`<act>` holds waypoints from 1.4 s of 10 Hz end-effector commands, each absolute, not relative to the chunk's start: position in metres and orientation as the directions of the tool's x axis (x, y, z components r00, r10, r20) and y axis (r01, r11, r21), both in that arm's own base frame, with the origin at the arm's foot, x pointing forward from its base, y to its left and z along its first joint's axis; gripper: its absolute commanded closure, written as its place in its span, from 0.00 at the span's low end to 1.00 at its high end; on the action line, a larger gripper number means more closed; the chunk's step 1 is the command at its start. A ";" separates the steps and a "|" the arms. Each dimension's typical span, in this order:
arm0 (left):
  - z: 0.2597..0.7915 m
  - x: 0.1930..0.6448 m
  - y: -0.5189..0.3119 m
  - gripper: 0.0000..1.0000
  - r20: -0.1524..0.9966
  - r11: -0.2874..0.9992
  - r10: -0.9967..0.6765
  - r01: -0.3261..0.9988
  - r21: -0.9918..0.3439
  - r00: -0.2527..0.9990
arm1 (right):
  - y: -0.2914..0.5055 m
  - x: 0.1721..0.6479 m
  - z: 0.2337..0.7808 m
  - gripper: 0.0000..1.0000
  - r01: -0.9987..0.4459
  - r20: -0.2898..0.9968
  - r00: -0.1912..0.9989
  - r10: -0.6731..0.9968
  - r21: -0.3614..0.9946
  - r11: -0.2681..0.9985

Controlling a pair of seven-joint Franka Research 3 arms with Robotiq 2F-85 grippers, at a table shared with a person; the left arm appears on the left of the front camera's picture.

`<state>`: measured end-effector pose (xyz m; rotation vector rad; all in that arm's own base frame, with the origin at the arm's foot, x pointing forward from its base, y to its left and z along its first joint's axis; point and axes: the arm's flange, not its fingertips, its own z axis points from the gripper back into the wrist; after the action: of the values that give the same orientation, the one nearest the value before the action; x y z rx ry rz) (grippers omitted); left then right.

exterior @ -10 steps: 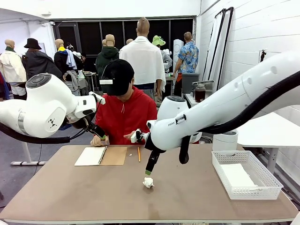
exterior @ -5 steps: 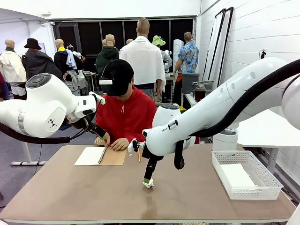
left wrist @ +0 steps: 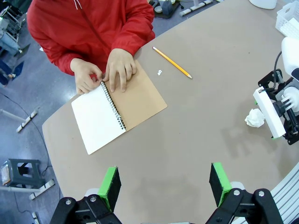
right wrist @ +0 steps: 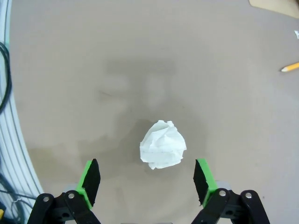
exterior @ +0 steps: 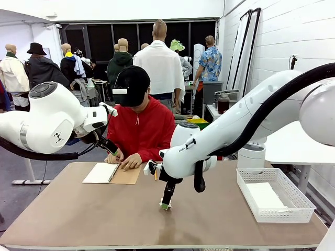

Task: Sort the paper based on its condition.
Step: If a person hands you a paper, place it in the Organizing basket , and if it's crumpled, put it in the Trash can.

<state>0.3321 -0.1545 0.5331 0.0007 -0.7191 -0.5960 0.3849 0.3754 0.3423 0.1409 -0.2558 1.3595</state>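
A crumpled white paper ball (right wrist: 162,144) lies on the brown table (exterior: 78,209), just ahead of and between the green pads of my right gripper (right wrist: 146,181). That gripper is open and touches nothing. In the front view the right gripper (exterior: 166,204) points down at the table's middle and mostly hides the ball. The left wrist view shows the ball (left wrist: 254,118) beside the right gripper (left wrist: 280,119). My left gripper (left wrist: 164,184) hangs open and empty high above the table's left part. A flat white sheet (exterior: 264,196) lies in the mesh basket (exterior: 293,201).
A person in a red top holds both hands (left wrist: 112,72) on an open spiral notebook (left wrist: 119,112) at the far left. A yellow pencil (left wrist: 172,62) lies beside it. The basket stands at the right edge of the table.
My right arm has lowered, bringing its open gripper down around the paper ball. The person's hand moved left onto the notebook. The left arm has not moved.
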 end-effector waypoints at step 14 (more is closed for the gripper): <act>0.533 0.332 -0.155 0.00 0.617 0.835 -0.514 0.512 0.202 0.595 | 0.389 0.415 0.306 0.00 -0.974 0.241 0.204 0.949 -0.045 0.221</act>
<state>0.3321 -0.1545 0.5331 0.0008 -0.7191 -0.5960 0.4100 0.3822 0.3073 0.1406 -0.2388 1.3464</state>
